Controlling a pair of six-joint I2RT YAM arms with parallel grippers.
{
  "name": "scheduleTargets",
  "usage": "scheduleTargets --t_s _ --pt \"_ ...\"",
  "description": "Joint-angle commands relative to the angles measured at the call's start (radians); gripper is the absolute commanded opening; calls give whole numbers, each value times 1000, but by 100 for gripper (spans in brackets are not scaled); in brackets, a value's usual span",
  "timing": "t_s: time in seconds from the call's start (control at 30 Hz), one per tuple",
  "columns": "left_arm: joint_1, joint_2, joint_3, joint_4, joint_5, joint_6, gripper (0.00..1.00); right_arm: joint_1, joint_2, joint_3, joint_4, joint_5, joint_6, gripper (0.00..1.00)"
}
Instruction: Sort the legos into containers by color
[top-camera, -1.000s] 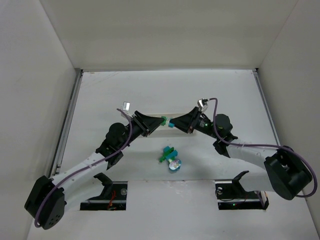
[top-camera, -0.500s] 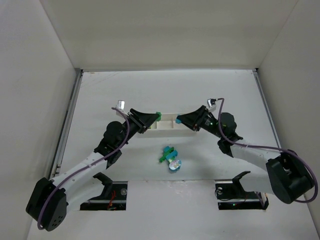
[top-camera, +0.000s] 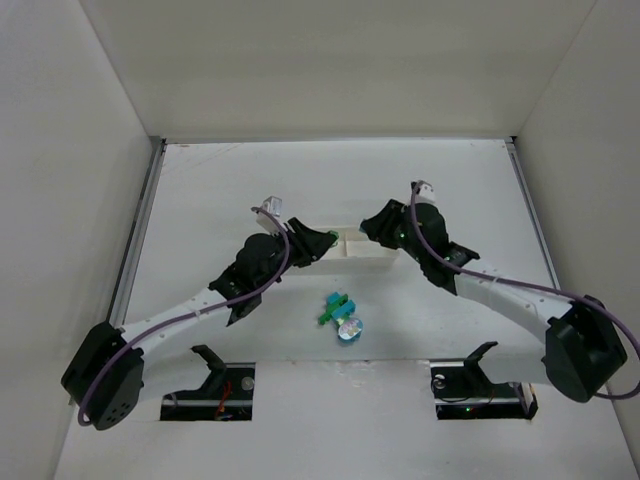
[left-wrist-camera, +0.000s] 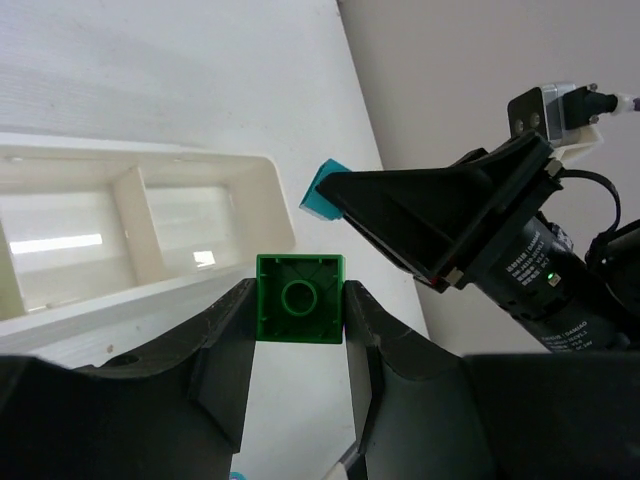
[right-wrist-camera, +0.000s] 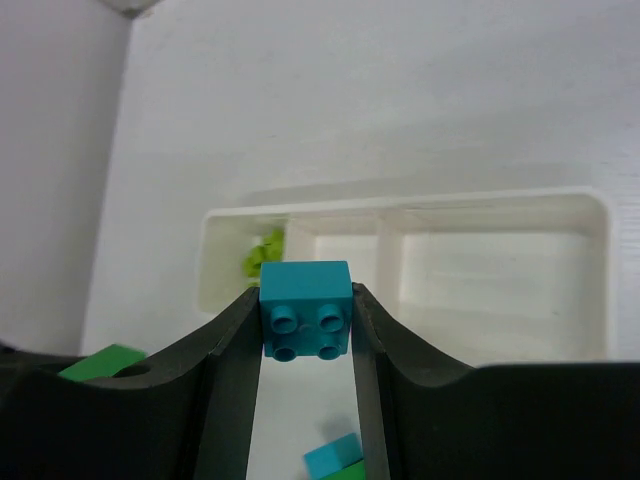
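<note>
Over the middle of the table (top-camera: 200, 180), both arms now lean in above the white tray (top-camera: 350, 246). Half a second ago the two held bricks stood farther apart, and more of the tray showed between them. A second ago they were almost touching.

The left pincer (top-camera: 322, 241) is clenched on a green brick (left-wrist-camera: 299, 299), hollow underside toward its wrist camera. The right pincer (top-camera: 368, 226) is clenched on a cyan brick (right-wrist-camera: 306, 308), studs toward its own camera. Each brick sits squarely between its fingers, in the air above the tray.

From above, the green brick is only a speck and the cyan one is barely visible. The right wrist view shows yellow-green pieces (right-wrist-camera: 263, 255) in the tray's left end compartment, with the other two compartments showing only white floor. The top view does not show this. The left wrist view catches the cyan brick at the tip of the other pincer. Only the top view shows the whole cluster (top-camera: 340, 315) of green and cyan bricks, lying on the table nearer the arm bases, apart from the tray.
</note>
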Motion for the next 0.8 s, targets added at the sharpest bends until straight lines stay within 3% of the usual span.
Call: scheduleTargets --t_s 0.0,0.27,0.53,0.77 --pt "-3 18 51 18 -29 67 14 2 53 39 -74 95 -84 24" --pt "23 40 54 7 -21 78 14 7 141 56 -58 121 -93 26" --pt "20 153 103 -4 -18 104 14 -4 150 56 -47 144 -99 53" --pt "3 286 196 -37 -33 171 14 -16 38 10 -38 144 -102 59"
